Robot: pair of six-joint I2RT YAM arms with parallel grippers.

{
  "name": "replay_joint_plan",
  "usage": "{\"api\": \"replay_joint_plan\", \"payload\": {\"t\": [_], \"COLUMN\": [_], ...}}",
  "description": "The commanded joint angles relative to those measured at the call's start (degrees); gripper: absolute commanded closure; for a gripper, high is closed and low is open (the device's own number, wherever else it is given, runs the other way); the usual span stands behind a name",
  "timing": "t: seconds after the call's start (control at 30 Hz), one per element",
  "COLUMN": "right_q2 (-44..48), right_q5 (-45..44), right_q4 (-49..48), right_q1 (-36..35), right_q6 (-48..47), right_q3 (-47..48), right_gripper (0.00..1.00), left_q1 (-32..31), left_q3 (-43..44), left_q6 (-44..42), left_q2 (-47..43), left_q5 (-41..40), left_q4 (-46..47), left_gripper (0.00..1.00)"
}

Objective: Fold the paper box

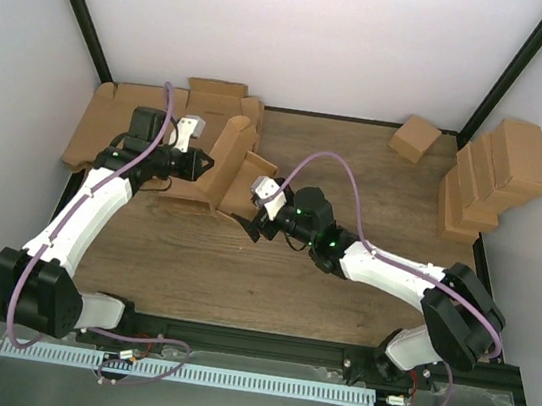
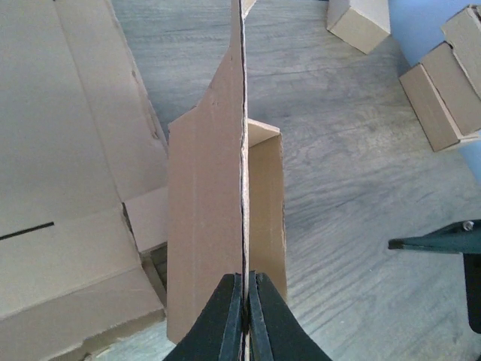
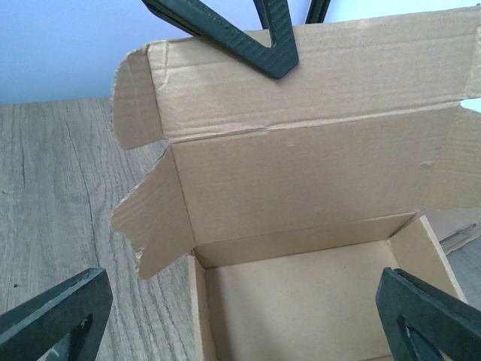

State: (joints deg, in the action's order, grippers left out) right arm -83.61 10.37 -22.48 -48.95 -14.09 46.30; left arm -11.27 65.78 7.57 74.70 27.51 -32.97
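Top view: the paper box (image 1: 233,169) sits on the table (image 1: 239,284), near the back left, between the two arms.
Box: the bottom tray is made, and the lid stands straight up.
Left pincer (image 1: 202,163): shut tight on the lid's thin edge, I think to hold it up and stop the box sliding.
Right pincer (image 3: 244,316): wide open, holding nothing, facing the open tray, maybe ready to tuck the side flaps in.
Behind the box: flat cardboard sheets (image 1: 110,130) lie close by.
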Motion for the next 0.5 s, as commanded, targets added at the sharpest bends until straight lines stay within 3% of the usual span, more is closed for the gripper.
{"api": "replay_joint_plan", "payload": {"t": [0.0,0.47], "right_q2": [0.22,-2.78], "right_q5": [0.0,-0.98], "right_q4": [1.24,3.09], "right_q1": [-0.26,-0.27], "right_q6": [0.48,-0.24], "right_q3": [4.0,8.45], "right_gripper": [0.0,0.0], "left_q1": [-0.07,-0.57], "left_q3": [0.04,-0.9], "left_q6": [0.13,-2.41], "left_q2": [-2.45,-4.37], "left_q5": [3.88,5.58], "left_q4": [-1.84,-7.28], "left_gripper": [0.96,0.96]}}
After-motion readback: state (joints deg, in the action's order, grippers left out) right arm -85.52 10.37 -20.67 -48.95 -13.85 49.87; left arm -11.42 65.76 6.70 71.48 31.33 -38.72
